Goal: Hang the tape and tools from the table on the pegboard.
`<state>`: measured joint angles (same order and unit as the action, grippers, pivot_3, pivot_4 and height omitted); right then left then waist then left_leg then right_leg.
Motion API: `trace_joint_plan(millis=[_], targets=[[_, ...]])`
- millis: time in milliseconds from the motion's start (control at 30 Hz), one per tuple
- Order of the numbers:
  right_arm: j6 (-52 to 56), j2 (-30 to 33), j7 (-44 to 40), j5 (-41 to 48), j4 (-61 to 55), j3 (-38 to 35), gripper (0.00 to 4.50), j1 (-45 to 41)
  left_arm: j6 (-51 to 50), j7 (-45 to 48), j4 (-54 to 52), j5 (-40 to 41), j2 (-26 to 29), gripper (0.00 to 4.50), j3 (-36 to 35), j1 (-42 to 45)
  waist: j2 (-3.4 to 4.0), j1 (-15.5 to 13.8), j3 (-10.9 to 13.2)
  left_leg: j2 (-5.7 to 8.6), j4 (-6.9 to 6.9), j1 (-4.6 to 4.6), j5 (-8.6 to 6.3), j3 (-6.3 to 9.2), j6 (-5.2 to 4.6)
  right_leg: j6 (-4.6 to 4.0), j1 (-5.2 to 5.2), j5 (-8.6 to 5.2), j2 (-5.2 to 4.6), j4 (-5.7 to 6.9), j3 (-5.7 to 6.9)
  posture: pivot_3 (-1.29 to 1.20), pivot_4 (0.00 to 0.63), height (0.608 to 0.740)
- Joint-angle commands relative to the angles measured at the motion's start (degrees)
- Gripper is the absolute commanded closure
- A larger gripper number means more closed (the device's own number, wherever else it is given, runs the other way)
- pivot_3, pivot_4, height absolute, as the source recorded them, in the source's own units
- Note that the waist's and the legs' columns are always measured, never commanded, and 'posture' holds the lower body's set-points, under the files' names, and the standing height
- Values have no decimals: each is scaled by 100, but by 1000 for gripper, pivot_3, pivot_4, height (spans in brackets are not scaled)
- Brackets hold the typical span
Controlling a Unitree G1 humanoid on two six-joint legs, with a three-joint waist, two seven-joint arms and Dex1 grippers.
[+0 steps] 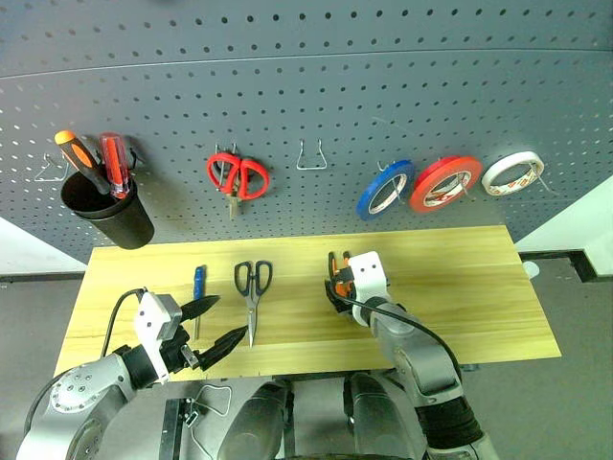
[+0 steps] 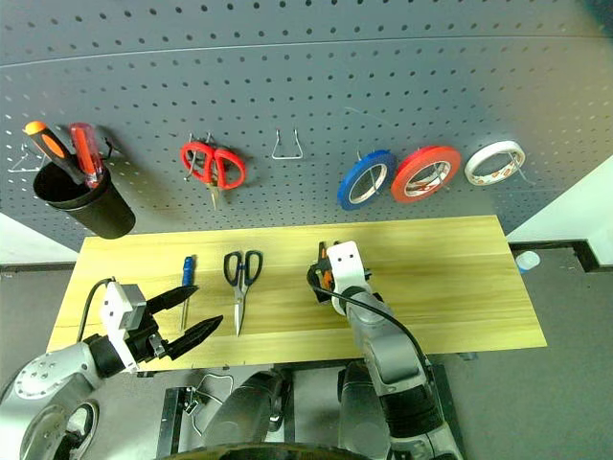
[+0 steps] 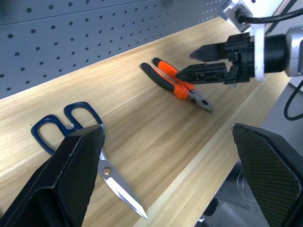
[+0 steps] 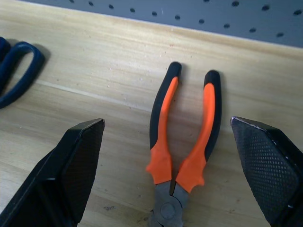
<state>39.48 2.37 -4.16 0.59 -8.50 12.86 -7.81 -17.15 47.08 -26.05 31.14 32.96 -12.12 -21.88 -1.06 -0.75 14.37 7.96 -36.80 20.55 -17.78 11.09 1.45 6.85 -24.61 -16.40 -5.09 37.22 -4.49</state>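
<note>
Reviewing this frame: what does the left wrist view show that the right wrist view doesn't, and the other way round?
Left wrist view alone: the right gripper, open, poised just above the pliers, the steel blades of the scissors and the table's front edge.
Right wrist view alone: the pliers' handles and joint up close, lying between the right gripper's fingers.
Both: the pliers, the scissors' dark blue handles, the wooden tabletop and the pegboard behind.

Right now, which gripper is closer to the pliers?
The right gripper is nearer: open, with the pliers between its fingers. The left gripper is off to the side, open, by the scissors.
</note>
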Motion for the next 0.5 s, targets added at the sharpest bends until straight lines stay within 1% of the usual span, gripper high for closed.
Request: trace_joint_plan(millis=[33,233,500], targets=[[-84,-157,46,-59,81,62,51,-165,54,-30,-222,94,-34,0,-103,-82,0,3,3,0,2,1,1,0,2,0,-1,0,0,-2,0,113,300,739],[-169,-245,53,-99,324,38,51,-364,44,-44,-238,106,-46,0,-93,-104,-2,-3,23,-1,4,6,4,0,12,0,-4,0,0,-9,1,113,302,739],[-255,-298,158,-187,522,-18,51,-413,41,-64,-267,127,-31,0,-88,-159,-9,1,81,-2,7,14,5,0,14,0,-13,0,0,-11,1,115,308,739]])
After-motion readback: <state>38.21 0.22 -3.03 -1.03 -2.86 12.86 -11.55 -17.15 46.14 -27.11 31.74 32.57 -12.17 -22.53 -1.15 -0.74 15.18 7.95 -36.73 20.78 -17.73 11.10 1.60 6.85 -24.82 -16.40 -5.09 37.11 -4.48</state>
